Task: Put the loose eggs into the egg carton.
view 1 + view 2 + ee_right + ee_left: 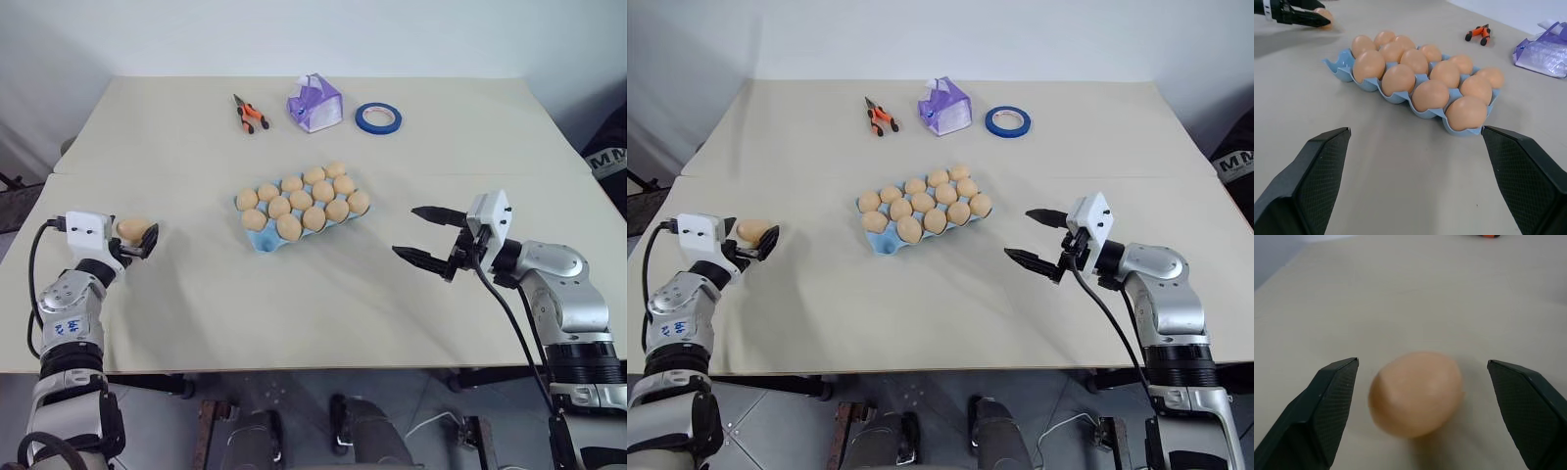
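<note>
One smooth tan egg (1415,392), well left of the light blue moulded egg carton (263,241), is framed by the wide-open left fingers (1327,406); they must be closed next.

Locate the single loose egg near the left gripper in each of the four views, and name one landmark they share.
Left eye view: loose egg at the table's left edge, between the left gripper's open jaws.
Right eye view: same place.
Left wrist view: centre, resting on the table.
Right wrist view: far corner, partly hidden.
Shared landmark: the orange pliers.
</note>
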